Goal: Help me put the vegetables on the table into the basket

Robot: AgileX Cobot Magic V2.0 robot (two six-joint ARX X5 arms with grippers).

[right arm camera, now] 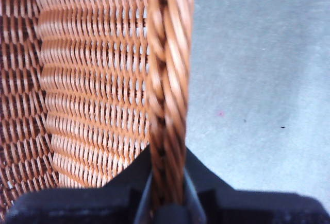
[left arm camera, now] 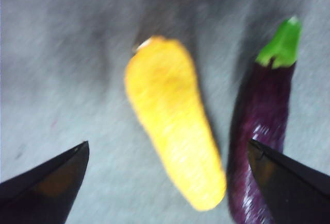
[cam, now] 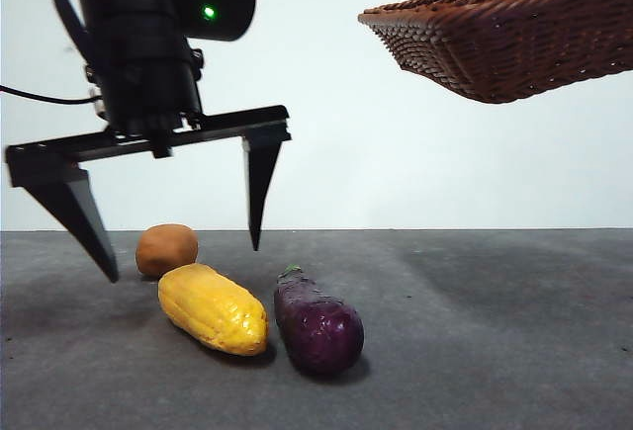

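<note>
Overhead, the left gripper (cam: 183, 247) hangs with its two black jaws spread wide, above the corn cob (cam: 213, 308) and clear of it. The corn cob lies on the table (cam: 475, 331), with the eggplant (cam: 317, 325) just beside it, green stem pointing away from the front camera; whether the two touch is hard to judge. The potato (cam: 166, 248) sits behind the corn. The right gripper (right arm camera: 167, 203) is clamped on the braided rim of the basket (cam: 514, 35), holding it tilted in the air, well apart from the vegetables. No legible writing appears; a green light (cam: 209, 12) glows on the left arm.
</note>
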